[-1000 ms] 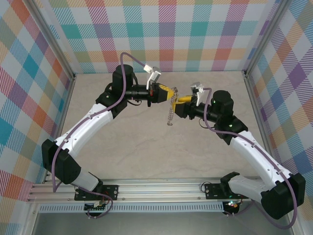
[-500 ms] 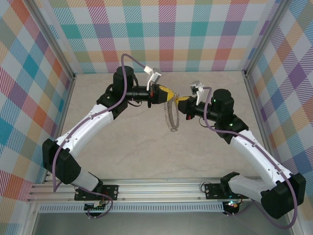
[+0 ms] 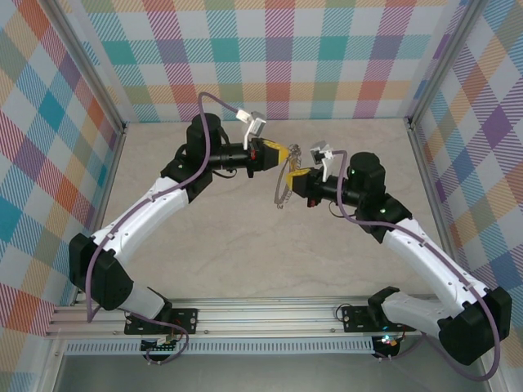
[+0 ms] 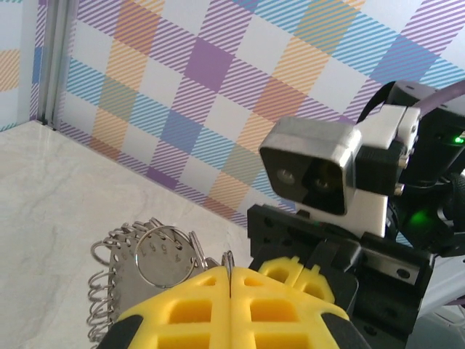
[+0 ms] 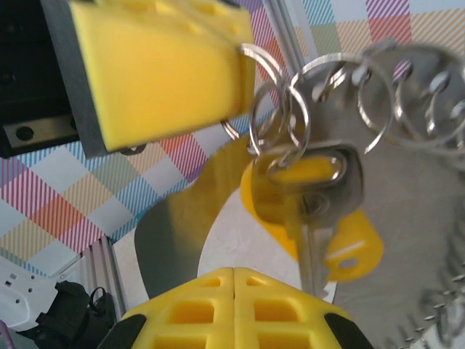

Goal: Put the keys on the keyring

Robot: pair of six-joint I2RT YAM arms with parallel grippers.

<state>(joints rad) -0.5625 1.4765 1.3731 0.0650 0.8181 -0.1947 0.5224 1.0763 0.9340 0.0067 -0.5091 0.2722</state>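
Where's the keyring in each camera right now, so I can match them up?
Top external: centre, the keyring hangs beside the left gripper.
Left wrist: lower left, coils just past the yellow pads.
Right wrist: upper right, rings strung along the top edge.
Shared landmark: the left gripper's yellow pads, shut on the keyring.
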